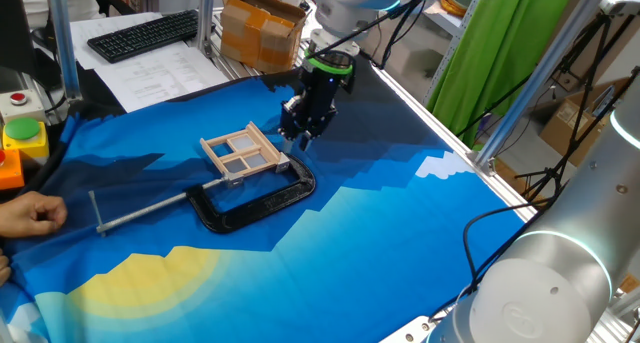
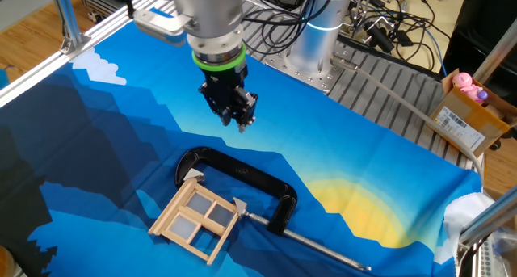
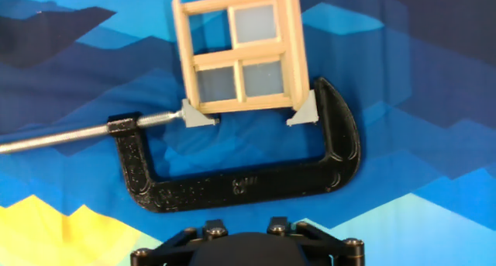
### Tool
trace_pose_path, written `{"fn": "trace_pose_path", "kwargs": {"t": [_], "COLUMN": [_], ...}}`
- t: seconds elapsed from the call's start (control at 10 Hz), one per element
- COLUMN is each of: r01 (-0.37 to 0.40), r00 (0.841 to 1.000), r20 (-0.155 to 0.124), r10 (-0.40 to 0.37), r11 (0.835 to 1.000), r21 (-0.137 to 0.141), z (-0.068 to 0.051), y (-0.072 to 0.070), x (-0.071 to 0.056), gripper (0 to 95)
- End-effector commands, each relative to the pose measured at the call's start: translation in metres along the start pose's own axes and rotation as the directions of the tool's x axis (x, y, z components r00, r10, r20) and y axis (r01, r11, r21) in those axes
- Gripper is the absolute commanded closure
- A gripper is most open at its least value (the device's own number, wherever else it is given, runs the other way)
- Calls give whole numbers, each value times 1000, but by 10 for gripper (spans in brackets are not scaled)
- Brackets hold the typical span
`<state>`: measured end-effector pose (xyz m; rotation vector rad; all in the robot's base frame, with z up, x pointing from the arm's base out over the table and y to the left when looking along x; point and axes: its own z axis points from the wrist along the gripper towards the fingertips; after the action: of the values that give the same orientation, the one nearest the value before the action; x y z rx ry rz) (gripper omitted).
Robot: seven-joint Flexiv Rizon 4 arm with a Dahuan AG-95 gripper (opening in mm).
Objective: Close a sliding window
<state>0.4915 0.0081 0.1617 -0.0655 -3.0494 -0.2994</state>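
Observation:
The sliding window is a small tan wooden frame with cross bars and greyish panes, lying on the blue cloth. Its grey feet sit in a black C-clamp. It also shows in the other fixed view and in the hand view, where the upper left opening shows blue cloth through it. My gripper hangs above the cloth just beyond the window's far right side, apart from it. In the other fixed view the gripper is about half open and holds nothing. The hand view shows the gripper's base.
The clamp's metal rod sticks out to the left toward a person's hand at the table edge. A keyboard, a cardboard box and a button box stand behind. The arm's base and cables are in the near right corner.

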Motion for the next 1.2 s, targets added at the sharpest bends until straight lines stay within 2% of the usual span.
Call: {"fn": "trace_pose_path", "kwargs": {"t": [0.1,0.2,0.4,0.8,1.0,1.1,1.2], "r01": [30,41,47,43,36,33,32], "r00": [999,999,998,997,995,994,994], "r20": [10,21,31,62,87,102,102], "r10": [-30,-41,-48,-45,-41,-41,-40], "r11": [999,999,999,998,998,997,996], "r21": [15,17,24,38,58,75,79], "z": [-2,-5,-4,6,17,21,22], "y": [2,2,1,-6,-13,-16,-17], "x": [-8,-21,-37,-70,-90,-97,-99], "gripper": [950,950,950,950,950,950,950]}}
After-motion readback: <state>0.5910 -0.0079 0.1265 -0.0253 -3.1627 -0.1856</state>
